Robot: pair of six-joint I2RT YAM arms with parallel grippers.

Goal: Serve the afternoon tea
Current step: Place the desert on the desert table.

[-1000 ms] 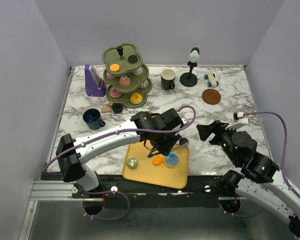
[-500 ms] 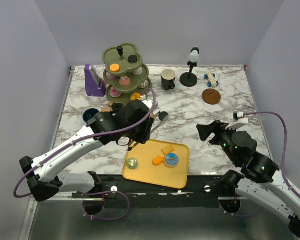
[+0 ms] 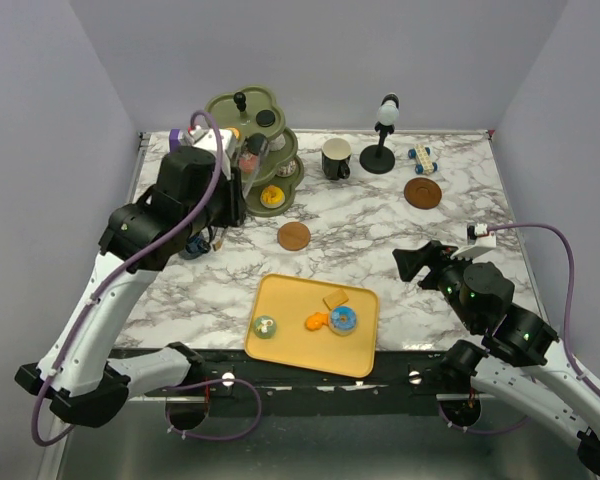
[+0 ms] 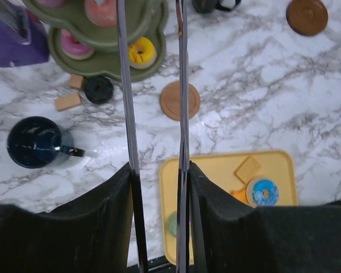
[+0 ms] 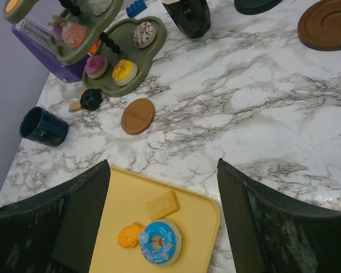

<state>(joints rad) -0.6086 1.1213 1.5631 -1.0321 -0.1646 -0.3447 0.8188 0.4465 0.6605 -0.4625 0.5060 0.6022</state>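
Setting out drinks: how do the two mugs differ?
The blue mug is dark inside too; the black mug has a cream lining. The blue mug stands left of the stand, the black mug right of it. Both are upright, off the coasters.
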